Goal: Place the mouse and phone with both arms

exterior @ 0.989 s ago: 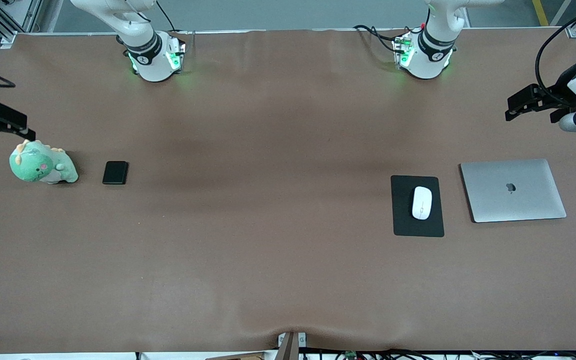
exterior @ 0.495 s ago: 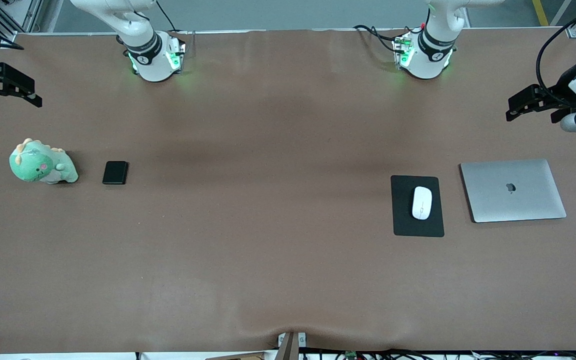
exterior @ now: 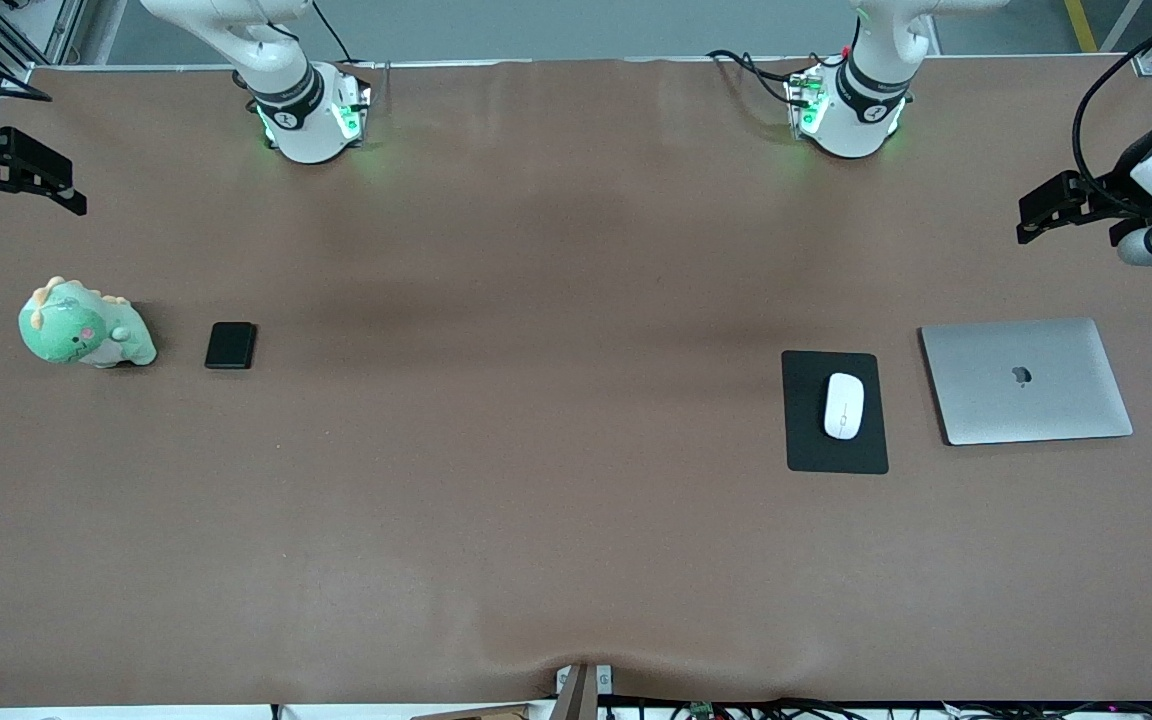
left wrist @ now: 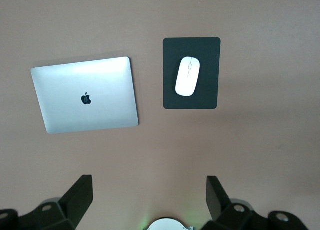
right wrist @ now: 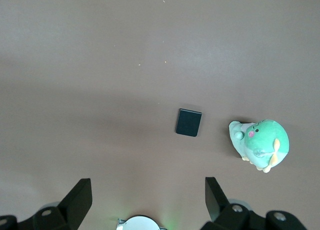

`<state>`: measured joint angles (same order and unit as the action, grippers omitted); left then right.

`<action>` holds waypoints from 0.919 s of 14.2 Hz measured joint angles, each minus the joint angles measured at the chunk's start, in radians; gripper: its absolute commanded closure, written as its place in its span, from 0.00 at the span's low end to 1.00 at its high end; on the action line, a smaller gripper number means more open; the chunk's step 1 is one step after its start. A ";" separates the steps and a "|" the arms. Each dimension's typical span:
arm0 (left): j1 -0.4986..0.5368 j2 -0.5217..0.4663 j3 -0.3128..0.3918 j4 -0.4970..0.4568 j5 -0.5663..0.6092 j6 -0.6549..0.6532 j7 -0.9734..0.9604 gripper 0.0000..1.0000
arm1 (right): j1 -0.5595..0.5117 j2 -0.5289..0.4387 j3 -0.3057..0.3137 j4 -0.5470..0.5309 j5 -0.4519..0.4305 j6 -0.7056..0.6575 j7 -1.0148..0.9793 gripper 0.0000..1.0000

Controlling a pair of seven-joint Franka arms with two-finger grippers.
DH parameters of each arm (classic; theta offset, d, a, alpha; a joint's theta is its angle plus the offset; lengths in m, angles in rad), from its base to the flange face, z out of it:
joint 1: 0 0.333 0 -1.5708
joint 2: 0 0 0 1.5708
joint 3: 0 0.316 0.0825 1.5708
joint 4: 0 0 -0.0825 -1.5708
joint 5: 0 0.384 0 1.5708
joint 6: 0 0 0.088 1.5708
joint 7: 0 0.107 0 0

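The mouse point(exterior: 844, 405) lies on a black pad point(exterior: 834, 455), toward the left arm's end of the counter point(exterior: 536, 450). It touches nothing else and sits about in the middle of the pad. Just beside the pad, still closer to that end, lies a closed silver laptop point(exterior: 1026, 380).

The phone point(exterior: 231, 345) lies flat on the counter toward the right arm's end. Near it, at the very end of the counter, stands a green plush dinosaur point(exterior: 84, 330); the two are apart.

The left pincer point(exterior: 1061, 210) hangs in the air over the counter's edge at the left arm's end, above the strip between the laptop and the bases. Its fingers point(left wrist: 80, 195) are apart and hold nothing. In the left wrist view the mouse, pad and laptop lie well below it.

The right pincer point(exterior: 21, 180) hangs over the counter's edge at the right arm's end. Its fingers point(right wrist: 80, 197) are also apart and empty.
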<state>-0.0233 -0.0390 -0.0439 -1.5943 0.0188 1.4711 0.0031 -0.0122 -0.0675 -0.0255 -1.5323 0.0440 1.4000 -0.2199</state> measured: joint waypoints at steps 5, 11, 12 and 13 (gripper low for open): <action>0.001 0.000 0.000 0.000 0.000 0.014 0.000 0.00 | 0.000 0.000 -0.001 0.000 -0.001 -0.001 0.000 0.00; 0.002 0.001 0.000 0.000 0.001 0.035 0.000 0.00 | 0.000 0.000 -0.003 0.000 -0.005 -0.001 0.000 0.00; 0.002 0.002 0.000 0.000 0.001 0.036 0.000 0.00 | 0.000 0.000 -0.003 0.000 -0.006 -0.001 0.000 0.00; 0.003 0.002 0.000 0.000 0.001 0.036 0.000 0.00 | 0.000 0.000 -0.003 0.000 -0.006 -0.001 0.000 0.00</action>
<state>-0.0205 -0.0373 -0.0438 -1.5948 0.0202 1.5072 0.0031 -0.0125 -0.0675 -0.0286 -1.5323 0.0381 1.3987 -0.2195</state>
